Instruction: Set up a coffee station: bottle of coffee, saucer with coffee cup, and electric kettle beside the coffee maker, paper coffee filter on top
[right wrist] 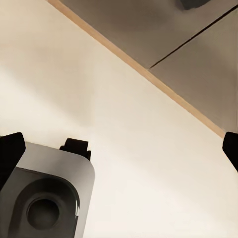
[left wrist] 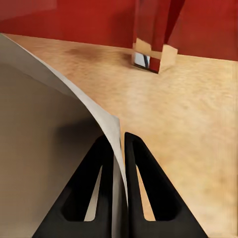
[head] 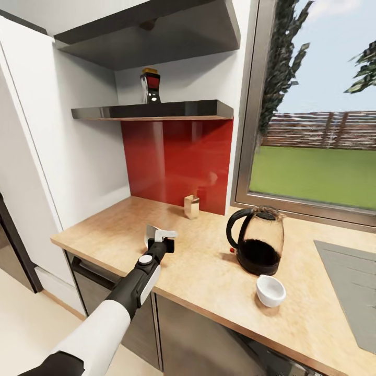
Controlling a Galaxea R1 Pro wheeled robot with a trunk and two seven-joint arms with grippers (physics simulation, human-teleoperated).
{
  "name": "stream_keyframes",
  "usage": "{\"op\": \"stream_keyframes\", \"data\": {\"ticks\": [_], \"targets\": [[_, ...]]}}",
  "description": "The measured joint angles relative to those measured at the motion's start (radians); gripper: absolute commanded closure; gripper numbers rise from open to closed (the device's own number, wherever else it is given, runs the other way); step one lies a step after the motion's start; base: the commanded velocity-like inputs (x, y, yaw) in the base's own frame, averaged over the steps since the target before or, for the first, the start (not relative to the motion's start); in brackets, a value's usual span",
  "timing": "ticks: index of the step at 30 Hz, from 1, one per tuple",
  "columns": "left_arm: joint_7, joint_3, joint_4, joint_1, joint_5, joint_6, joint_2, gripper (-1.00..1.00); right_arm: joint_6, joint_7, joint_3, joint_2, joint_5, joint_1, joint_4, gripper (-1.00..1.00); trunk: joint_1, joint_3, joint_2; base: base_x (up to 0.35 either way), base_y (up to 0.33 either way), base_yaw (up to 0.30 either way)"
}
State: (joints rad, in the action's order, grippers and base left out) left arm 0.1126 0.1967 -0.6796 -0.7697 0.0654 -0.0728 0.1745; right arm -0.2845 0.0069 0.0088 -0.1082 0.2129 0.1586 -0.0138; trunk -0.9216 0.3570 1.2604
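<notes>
**L gripper pinching filter over counter; bottle up on shelf**

While the left arm reaches out over the countertop [head: 203, 271], the left gripper [head: 160, 241] holds the paper coffee filter [head: 152, 233] above the near-left part of the worktop. Left wrist view: both black fingers [left wrist: 144, 198] nearly closed, thin white sheet of the filter [left wrist: 54, 148] clamped in the narrow slot betw. them, paper curving away to one side.

Right gripper: dark fingertips [right wrist: 10, 151] at opposite edges of the right wrist view, i.e. spread wide, nothing betw. them. Pale floor [right wrist: 124, 139] and grey cabinet fronts [right wrist: 163, 34] beyond; grey robot base part [right wrist: 47, 198] close by.

Nearest item on counter, front edge: small white coffee cup [head: 271, 290], upright, handle not discernible. Just behind it, apart but close: electric kettle [head: 258, 240], dark glassy body, loop handle facing left. Grey sink panel [head: 347, 277] at far right of worktop.

Further back, near the red backsplash [head: 177, 156]: small shiny box-like object [head: 191, 206], standing alone; identity unclear.

Farthest/highest: bottle of coffee [head: 150, 87] on lower wall shelf [head: 156, 110], yellow lid, well above counter. Window [head: 318, 130] to right w/ lawn and fence outside.
</notes>
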Motion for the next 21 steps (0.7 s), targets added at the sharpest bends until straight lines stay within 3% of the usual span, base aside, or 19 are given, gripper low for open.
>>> {"op": "stream_keyframes", "data": {"ticks": [11,21], "targets": [[0.000,0.000,-0.004,0.000,0.000,0.000,0.000,1.00,0.000,0.000,0.000,0.001,0.000,0.000,0.000,-1.00,0.000,0.000,0.000,-0.197,0.000,-0.001],[-0.001,0.000,-0.005,0.000,0.000,0.000,0.000,1.00,0.000,0.000,0.000,0.001,0.000,0.000,0.000,-1.00,0.000,0.000,0.000,-0.143,0.000,-0.224]]}}
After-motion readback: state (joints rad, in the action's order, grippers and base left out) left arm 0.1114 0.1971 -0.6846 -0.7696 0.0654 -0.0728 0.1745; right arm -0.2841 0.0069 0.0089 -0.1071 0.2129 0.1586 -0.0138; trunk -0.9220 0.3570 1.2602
